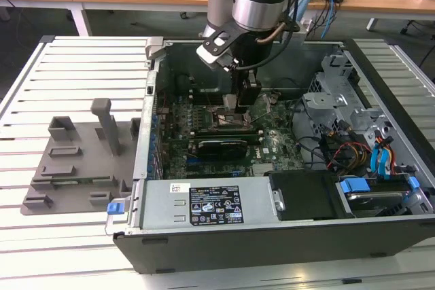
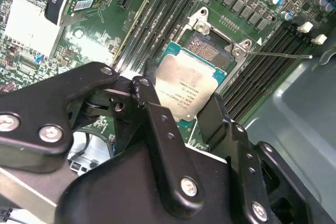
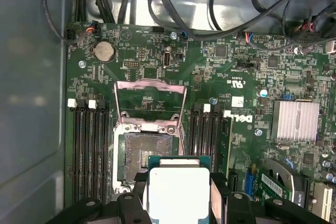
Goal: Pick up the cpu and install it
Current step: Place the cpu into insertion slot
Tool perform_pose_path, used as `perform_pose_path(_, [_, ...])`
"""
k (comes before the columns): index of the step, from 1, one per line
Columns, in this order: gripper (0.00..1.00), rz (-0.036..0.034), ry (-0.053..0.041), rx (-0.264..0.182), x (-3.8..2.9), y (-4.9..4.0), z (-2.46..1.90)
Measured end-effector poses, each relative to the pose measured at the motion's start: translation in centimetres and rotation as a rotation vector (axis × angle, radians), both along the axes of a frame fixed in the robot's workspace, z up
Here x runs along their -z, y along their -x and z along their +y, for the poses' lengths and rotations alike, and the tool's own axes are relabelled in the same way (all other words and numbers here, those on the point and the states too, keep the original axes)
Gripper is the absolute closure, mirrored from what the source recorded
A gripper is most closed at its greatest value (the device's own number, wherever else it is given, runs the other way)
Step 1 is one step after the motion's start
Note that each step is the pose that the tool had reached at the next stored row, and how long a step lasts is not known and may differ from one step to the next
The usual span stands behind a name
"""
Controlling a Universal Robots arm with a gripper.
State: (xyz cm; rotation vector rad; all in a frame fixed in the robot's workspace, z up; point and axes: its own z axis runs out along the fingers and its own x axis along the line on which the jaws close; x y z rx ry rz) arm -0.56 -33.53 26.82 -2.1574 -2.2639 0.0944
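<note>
1. Inside the open dark-grey sheet-metal computer case point(image 1: 285, 236), over the green printed motherboard point(image 3: 236, 66), the black metal gripper point(image 2: 176, 98) is clenched on the cpu point(image 2: 191, 90), a thin square chip with a silvery-grey metal top plate and a green edge. It holds the chip by two opposite sides.
2. The cpu hangs just above the dark square socket point(image 3: 139, 156), whose hinged metal load frame point(image 3: 149, 95) stands flipped open. In the first wrist view the chip overlaps only the nearer part of the socket, so it appears not yet seated.
3. The main hazard looks like misalignment: a chip coming down offset or rotated would probably press on the fine socket contacts and bend them.
4. A tilted chip could also catch a corner on the socket's raised metal edge, or on the thin wire lever point(image 2: 278, 54) lying beside it.
5. Slip is a further risk, since hard, smooth fingers grip only the chip's thin edges — little surface to hold.
6. The chip's top plate is matt and flat, the socket bed finely grained, and the long black memory slots point(image 3: 89, 150) on either side are ridged plastic.
</note>
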Motion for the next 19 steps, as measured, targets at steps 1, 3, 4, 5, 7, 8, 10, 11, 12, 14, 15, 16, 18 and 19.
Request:
perform_pose_path(1, [0.45,0.0,-0.0003,0.0,0.0,0.0,0.0])
perform_pose_path(3, [0.45,-0.0001,-0.0007,0.0,0.01,0.0,0.01])
perform_pose_path(4, [0.45,-0.0001,-0.0008,0.0,0.01,0.0,0.01])
perform_pose_path(5, [0.45,-0.0001,-0.0009,0.0,0.01,0.0,0.0])
perform_pose_path(7, [0.45,-0.0001,-0.001,0.0,0.14,0.0,0.01])
perform_pose_path(8, [0.45,-0.0001,-0.0008,0.0,0.2,0.0,0.0])
perform_pose_path(10, [0.45,-0.0001,-0.0009,0.0,0.33,0.0,0.0])
perform_pose_path(11, [0.45,-0.0001,-0.0008,0.0,0.42,0.0,0.0])
perform_pose_path(12, [0.45,0.0,-0.0008,0.0,0.48,0.0,0.0])
perform_pose_path(14, [0.45,-0.0001,-0.0008,0.0,0.68,0.0,0.0])
perform_pose_path(15, [0.45,-0.0001,-0.0008,0.0,0.76,0.0,0.0])
perform_pose_path(16, [0.45,0.0,-0.0008,0.0,0.84,0.0,0.0])
perform_pose_path(18, [0.45,0.0,-0.0008,0.0,0.96,0.0,0.0])
perform_pose_path(19, [0.45,-0.0001,-0.0008,0.0,1.06,0.0,0.0])
